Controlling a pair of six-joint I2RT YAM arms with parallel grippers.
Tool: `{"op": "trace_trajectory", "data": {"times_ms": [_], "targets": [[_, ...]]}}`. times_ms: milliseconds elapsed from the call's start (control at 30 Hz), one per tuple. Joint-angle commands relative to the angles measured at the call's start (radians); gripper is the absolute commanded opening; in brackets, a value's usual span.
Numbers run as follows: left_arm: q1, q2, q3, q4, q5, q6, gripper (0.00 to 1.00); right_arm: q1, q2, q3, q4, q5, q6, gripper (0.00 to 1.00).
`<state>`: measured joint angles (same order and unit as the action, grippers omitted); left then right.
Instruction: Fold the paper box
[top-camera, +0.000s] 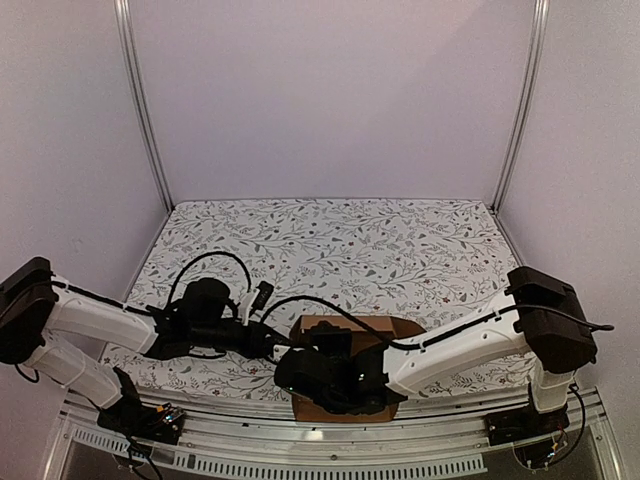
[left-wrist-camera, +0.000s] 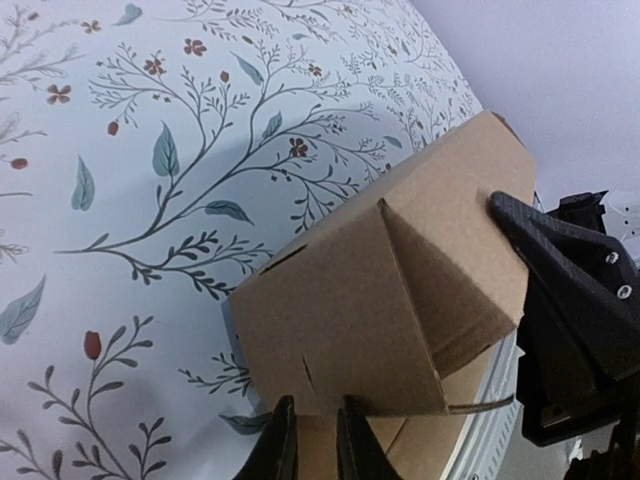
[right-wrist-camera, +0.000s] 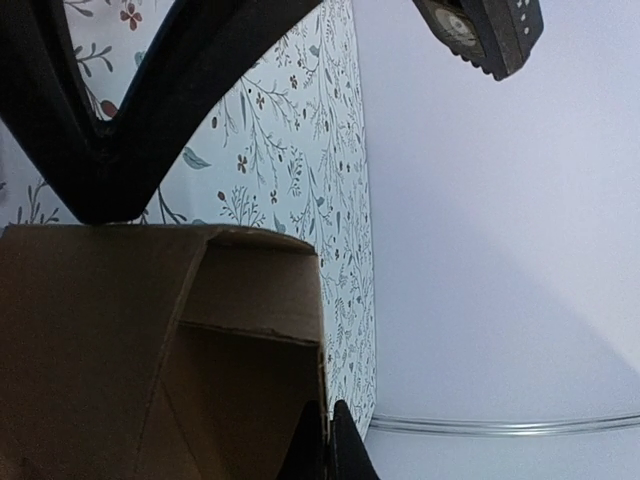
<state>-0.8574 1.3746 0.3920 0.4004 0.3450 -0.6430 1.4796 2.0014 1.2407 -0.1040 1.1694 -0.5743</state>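
The right gripper is closed on a wall of the box, with the cardboard edge pinched between its fingertips at the open end. In the overhead view the box sits at the near edge of the table, midway between the two arm bases and partly hidden under the right wrist.

The left gripper meets the box from the left. Its fingers stand close together with a narrow slit between them, and cardboard shows in that slit. It cannot be told whether they pinch the cardboard or only touch it.

Status of the task, as judged:
- Done: the sheet is raised into a carton. The side walls stand, the creases are sharp, and one triangular fold lies against a side.
- Not done: the end facing the right wrist is open. The inside is visible, an inner flap is only partly turned in, and a thin tab sticks out at the lower edge.
- Remaining: turn that flap in and close the end.

Beyond the box is the floral cloth, then the plain back wall.
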Motion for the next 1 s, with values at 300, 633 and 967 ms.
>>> {"op": "trace_trajectory", "data": {"times_ms": [300, 633, 967], "targets": [[-0.033, 0.049, -0.022, 0.114, -0.032, 0.063, 0.37, 0.009, -0.033, -0.031, -0.078, -0.091, 0.151, 0.00], [-0.042, 0.135, 0.007, 0.180, 0.006, 0.105, 0.37, 0.000, -0.057, -0.046, -0.142, -0.137, 0.193, 0.00], [-0.089, 0.131, -0.007, 0.224, -0.047, 0.136, 0.37, -0.021, -0.075, -0.073, -0.170, -0.157, 0.233, 0.00]]}}
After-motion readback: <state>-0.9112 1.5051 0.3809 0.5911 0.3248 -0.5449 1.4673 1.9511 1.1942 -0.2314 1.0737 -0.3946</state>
